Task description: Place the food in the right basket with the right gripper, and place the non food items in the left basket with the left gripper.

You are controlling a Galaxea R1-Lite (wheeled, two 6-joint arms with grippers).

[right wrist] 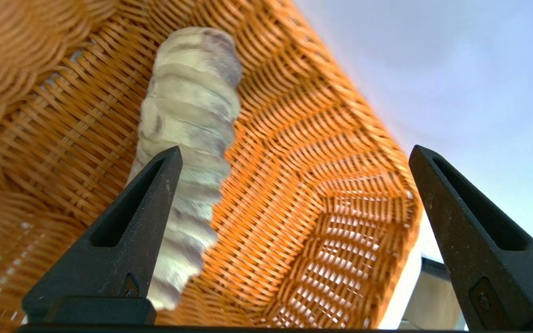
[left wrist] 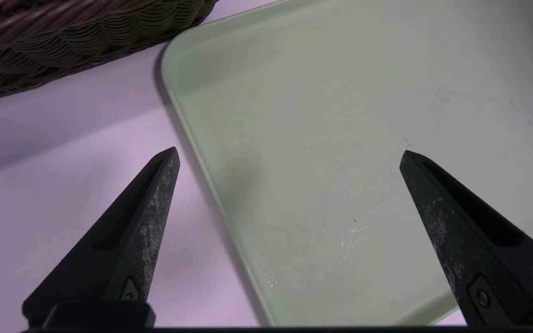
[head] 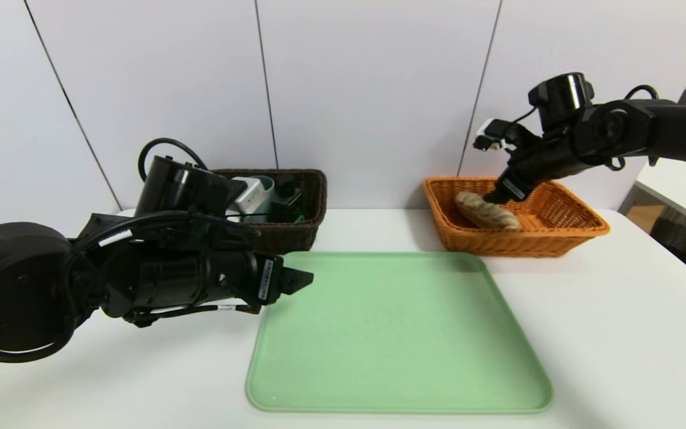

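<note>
The tan ridged roll (head: 487, 211) (right wrist: 191, 138) lies inside the orange basket (head: 563, 232) (right wrist: 303, 194) at the back right. My right gripper (head: 493, 196) (right wrist: 295, 155) hovers just over the roll, open, with the roll lying free beside one finger. The dark brown basket (head: 295, 233) (left wrist: 63, 32) at the back left holds a blue-grey cup (head: 265, 187), a white bar (head: 246, 196) and a black bottle with green label (head: 286, 205). My left gripper (head: 304, 280) (left wrist: 289, 157) is open and empty, low over the far left corner of the green tray.
A pale green tray (head: 399, 333) (left wrist: 363, 138) lies bare in the middle of the white table (head: 617, 333). A white wall stands right behind both baskets. Other furniture (head: 682, 190) stands beyond the table's right edge.
</note>
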